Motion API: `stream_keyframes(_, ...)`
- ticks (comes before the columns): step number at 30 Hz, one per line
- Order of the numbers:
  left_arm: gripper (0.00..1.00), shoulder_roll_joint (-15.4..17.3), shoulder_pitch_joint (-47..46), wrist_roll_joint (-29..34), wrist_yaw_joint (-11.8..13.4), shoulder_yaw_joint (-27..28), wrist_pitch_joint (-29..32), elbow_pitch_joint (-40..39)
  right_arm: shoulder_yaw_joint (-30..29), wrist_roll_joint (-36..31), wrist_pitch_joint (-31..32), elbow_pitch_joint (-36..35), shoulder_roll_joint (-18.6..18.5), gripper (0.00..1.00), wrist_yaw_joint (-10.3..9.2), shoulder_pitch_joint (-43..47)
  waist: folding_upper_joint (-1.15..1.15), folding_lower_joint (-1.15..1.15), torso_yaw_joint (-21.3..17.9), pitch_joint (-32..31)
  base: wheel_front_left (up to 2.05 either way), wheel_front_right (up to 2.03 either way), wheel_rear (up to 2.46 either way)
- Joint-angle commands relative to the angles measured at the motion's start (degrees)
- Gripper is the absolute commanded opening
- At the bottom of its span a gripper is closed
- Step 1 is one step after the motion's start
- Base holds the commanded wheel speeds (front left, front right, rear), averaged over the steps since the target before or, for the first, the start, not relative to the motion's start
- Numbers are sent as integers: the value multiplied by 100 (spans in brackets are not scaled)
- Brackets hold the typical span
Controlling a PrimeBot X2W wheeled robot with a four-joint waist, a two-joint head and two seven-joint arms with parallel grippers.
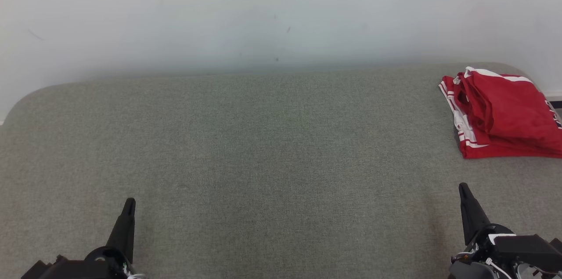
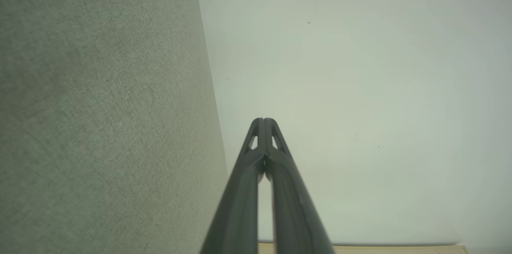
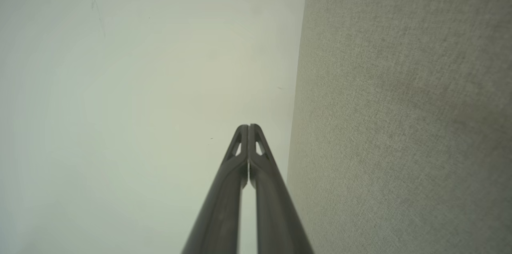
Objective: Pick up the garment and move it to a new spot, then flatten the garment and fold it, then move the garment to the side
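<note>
Far right on the grey tabletop [image 1: 263,160], ahead of the right fingers [image 1: 472,213], lay the red garment [image 1: 505,116], folded; left fingers [image 1: 125,226] and right both pinched together, empty; hazard: so near the edge, loose layers might slide off or unfold.

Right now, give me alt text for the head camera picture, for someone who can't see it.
A loosely folded red and white garment lies at the far right of a grey fabric surface, with a pale wall behind. The left gripper and right gripper sit shut at the lower corners, clear of the garment.
</note>
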Motion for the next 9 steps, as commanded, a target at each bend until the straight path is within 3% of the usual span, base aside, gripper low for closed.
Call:
stream_keyframes(1, 0, 28, -60, -25, -12, 14, 19, 9, -17, -11, 26, 2, 6, 0, -12, -43, 0, 0, 0, 0, 0, 0, 0)
stream_keyframes(9, 0, 28, -60, -24, -12, 14, 19, 8, -22, -15, 21, 3, 10, 0, -12, -44, 0, 0, 0, 0, 0, 0, 0)
